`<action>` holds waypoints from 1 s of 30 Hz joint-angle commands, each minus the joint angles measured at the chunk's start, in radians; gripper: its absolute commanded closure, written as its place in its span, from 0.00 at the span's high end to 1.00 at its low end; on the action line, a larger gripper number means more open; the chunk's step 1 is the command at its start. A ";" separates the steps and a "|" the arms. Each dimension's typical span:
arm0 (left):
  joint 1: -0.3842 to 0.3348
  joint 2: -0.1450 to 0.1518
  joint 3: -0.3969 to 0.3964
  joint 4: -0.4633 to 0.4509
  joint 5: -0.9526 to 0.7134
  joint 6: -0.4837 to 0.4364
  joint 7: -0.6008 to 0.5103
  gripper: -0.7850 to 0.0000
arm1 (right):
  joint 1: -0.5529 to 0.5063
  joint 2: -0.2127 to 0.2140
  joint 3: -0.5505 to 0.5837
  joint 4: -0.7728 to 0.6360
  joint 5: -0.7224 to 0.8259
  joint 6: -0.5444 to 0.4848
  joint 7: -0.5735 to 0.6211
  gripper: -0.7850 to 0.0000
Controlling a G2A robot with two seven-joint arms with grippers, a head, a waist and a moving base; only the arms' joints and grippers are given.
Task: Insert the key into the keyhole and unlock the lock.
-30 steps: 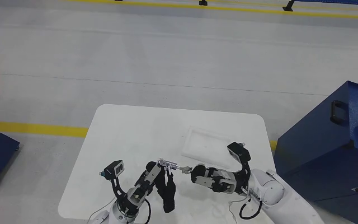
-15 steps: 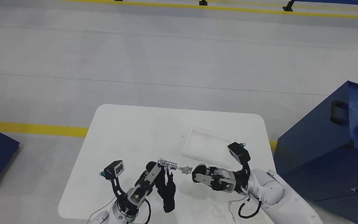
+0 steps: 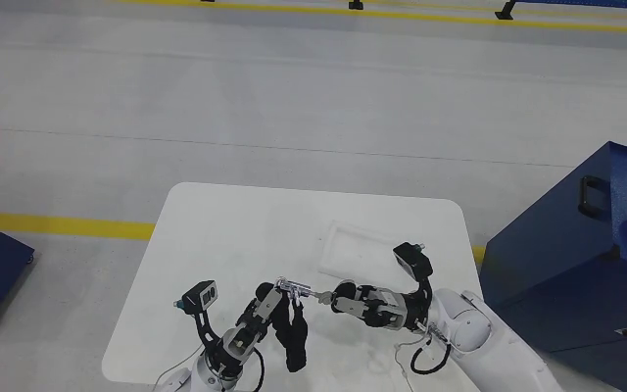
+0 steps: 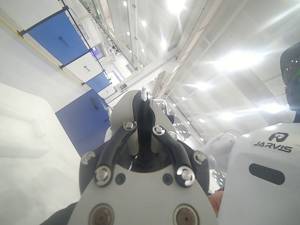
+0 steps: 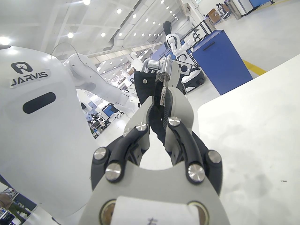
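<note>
on the white table (image 3: 211,245), near its front edge, the left gripper (image 3: 282,296) had its fingers pressed together on the body of the silver lock (image 3: 293,287), holding it clear of the tabletop. just right of it, the key (image 3: 319,293) lay in line with the lock, its blade meeting the keyhole end; how deep it sat could not be told. the right gripper (image 3: 336,296) was closing on the key's head. a shallow white tray (image 3: 364,253) lay just beyond.

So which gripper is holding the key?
Neither yet: the right gripper is still closing on the key, whose tip meets the lock. The left gripper holds the lock instead.
</note>
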 commanded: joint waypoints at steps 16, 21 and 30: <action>0.000 0.000 0.000 0.000 0.000 0.000 0.000 0.00 | 0.017 -0.013 -0.039 -0.001 0.159 0.070 0.062 0.00; 0.000 0.000 0.000 0.000 0.000 0.000 0.000 0.00 | 0.017 -0.010 -0.038 -0.002 0.239 0.102 0.125 0.00; 0.000 0.000 0.000 0.000 0.000 0.000 0.000 0.00 | 0.017 -0.008 -0.033 -0.012 0.345 0.158 0.216 0.00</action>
